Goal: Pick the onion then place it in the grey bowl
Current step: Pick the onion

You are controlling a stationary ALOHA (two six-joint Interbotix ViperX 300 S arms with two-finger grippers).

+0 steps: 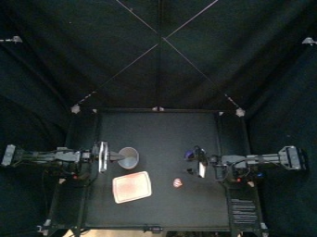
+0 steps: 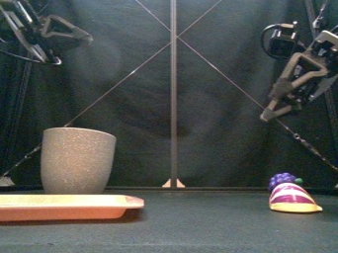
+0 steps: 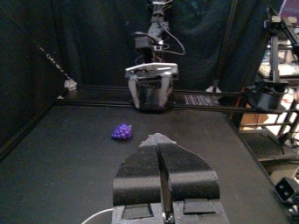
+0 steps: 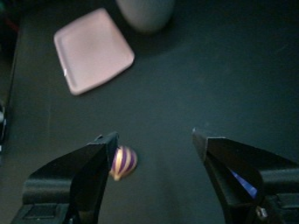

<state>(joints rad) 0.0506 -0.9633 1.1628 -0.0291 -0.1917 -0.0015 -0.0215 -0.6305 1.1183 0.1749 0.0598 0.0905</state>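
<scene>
1. Purple and white in stripes, the onion (image 4: 122, 162) lies on the black table below the right pincer (image 4: 155, 137). The right wrist view shows it in the gap between the jaws, closer to one jaw than the other and touched by neither.
2. The right pincer's jaws are spread wide and carry nothing. In the front view it hangs high over the onion, well clear of it.
3. The grey bowl (image 2: 77, 158) stands upright past the onion from the right pincer, well apart from it, over toward the other arm's side. A pink tray (image 2: 66, 206) lies flat just beside the bowl, with nothing on it that can be made out.
4. A small bunch of purple grapes (image 3: 121, 132) sits near the onion but apart from it, also on the right pincer's side of the table. It has no part in this task.
5. The left pincer (image 3: 162, 150) has its jaws pressed together on nothing. It rests raised at its own side, with the grey bowl below and close to it.
6. By my reading, no step of the task is done: the onion is on the table, ungripped. Everything is left: lowering the right pincer around the onion, closing on it, lifting, carrying it across to the bowl and letting go above the rim.
</scene>
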